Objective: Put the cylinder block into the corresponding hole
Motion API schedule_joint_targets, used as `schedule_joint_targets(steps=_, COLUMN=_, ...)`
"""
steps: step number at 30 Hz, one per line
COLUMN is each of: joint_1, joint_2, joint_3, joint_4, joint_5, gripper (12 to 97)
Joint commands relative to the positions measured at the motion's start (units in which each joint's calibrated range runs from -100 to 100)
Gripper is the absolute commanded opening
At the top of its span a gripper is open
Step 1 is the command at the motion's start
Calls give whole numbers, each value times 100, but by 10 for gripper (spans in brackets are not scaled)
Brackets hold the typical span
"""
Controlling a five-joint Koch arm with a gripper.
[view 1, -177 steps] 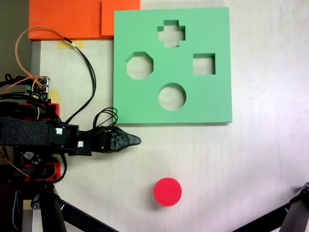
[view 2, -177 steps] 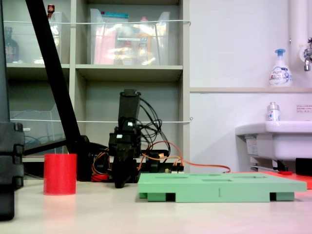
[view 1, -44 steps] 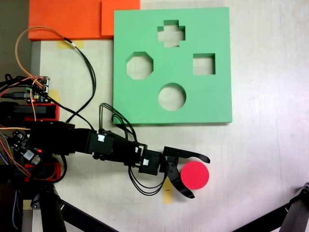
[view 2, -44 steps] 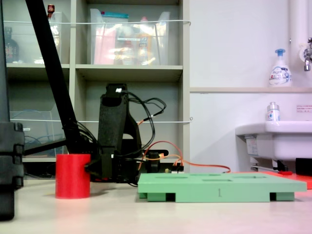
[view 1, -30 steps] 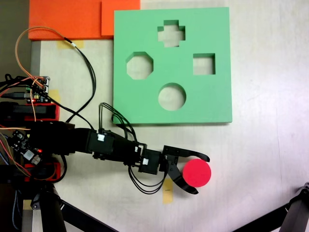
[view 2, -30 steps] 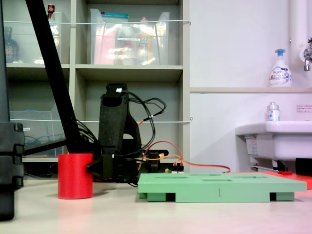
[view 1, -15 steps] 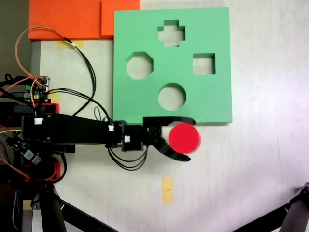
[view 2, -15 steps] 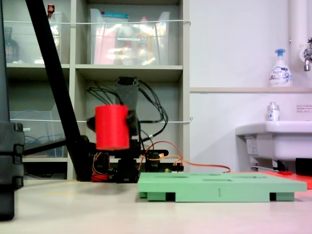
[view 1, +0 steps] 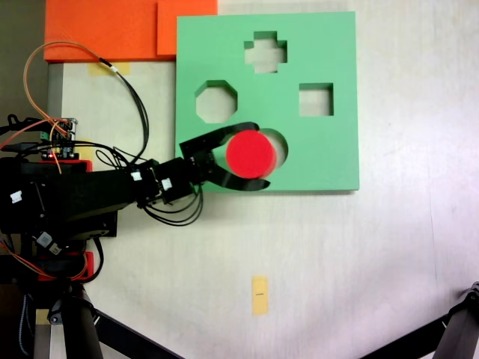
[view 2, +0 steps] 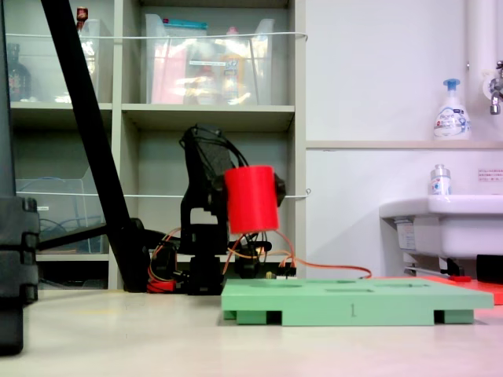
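Half a second ago the cylinder (view 1: 251, 154) hung off the board's (view 1: 333, 157) near edge; now it is carried over the board, covering most of the round hole (view 1: 281, 149), of which a sliver shows at its right in the top-down fixed view. Seen from the side in a fixed view, the cylinder (view 2: 251, 199) is well clear above the board (view 2: 350, 302) and tilted a little. It is smooth, bright red, with a flat round top. The tool (view 1: 257, 155) pinches it, one curved black jaw on each side. The board is a thick square slab of matte green foam with notches along its lower edge; besides the round hole it has an octagonal cutout (view 1: 216, 103) up-left of the cylinder, a cross cutout (view 1: 266, 51) above and a square cutout (view 1: 316, 99) up-right, all empty. The pale tabletop (view 1: 374, 254) shows through them. Orange foam sheets (view 1: 112, 30) lie against the board's top-left corner. A small yellow tape strip (view 1: 259, 295) sits on the tabletop well below the board. Black and orange cables (view 1: 135, 97) loop left of the board, clear of it. Behind the board in the side view stand shelves (view 2: 212, 118) with clear bins (view 2: 208, 67).
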Motion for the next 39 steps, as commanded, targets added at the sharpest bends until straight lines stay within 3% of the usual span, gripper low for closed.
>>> schedule_joint_targets(steps=1, joint_1=10, joint_2=-334, joint_3=165, joint_4=-15, joint_5=10, gripper=385)
schedule_joint_targets(steps=39, joint_1=230, joint_2=3143, joint_3=1082, joint_4=303, joint_5=59, gripper=385)
